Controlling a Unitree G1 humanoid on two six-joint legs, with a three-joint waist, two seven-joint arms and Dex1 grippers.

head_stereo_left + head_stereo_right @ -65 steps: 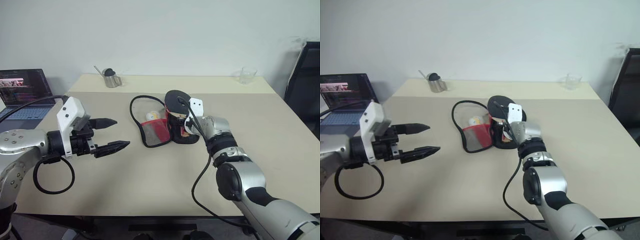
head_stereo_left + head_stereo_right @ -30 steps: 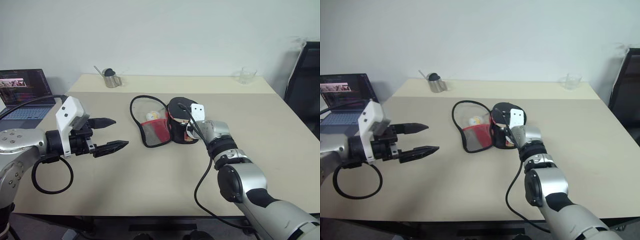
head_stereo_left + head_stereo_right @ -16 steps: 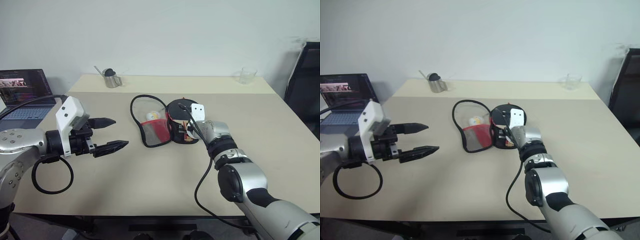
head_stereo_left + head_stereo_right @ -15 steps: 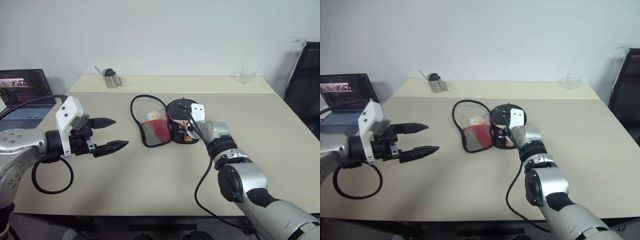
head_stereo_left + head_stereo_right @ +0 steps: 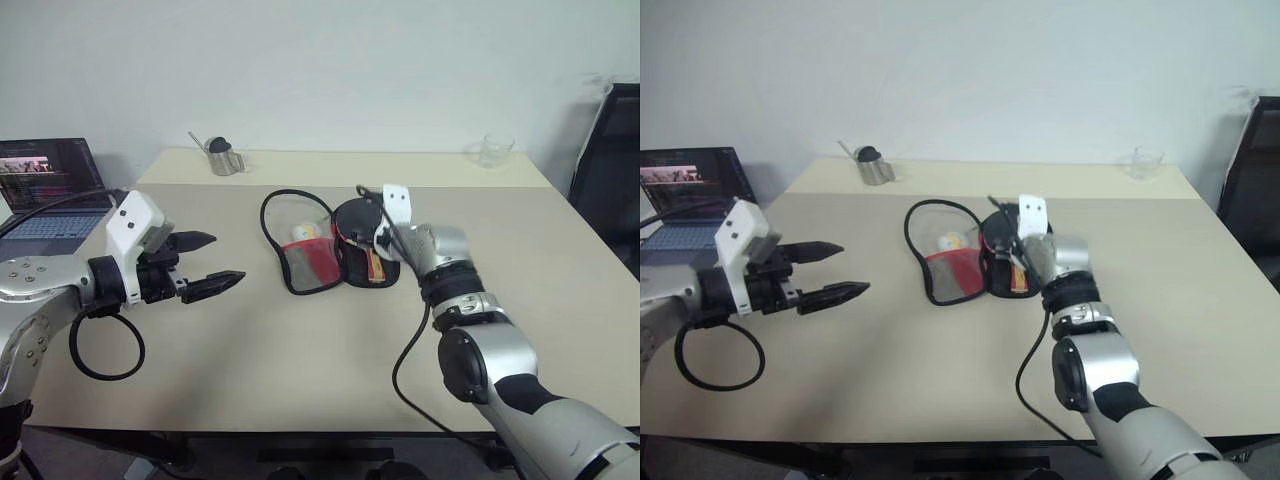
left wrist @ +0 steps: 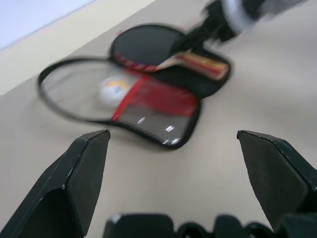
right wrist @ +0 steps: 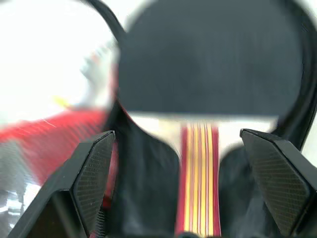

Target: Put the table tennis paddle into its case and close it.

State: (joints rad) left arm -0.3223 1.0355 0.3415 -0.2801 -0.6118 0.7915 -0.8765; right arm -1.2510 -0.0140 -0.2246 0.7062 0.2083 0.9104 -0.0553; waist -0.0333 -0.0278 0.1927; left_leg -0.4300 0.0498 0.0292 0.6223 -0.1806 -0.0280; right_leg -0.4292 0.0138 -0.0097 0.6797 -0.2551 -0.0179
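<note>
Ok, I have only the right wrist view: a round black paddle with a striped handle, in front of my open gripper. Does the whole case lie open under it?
Observer: Yes. The soft black and red zip case lies unzipped and spread flat on the beige table, with the flat black table tennis paddle on its right half.
Operator: Is something in the other half?
Observer: A small white-yellow ball lies in the left half, by the red mesh pocket.
Operator: And where is the left gripper?
Observer: The left gripper hovers open to the left of the case, apart from it.
</note>
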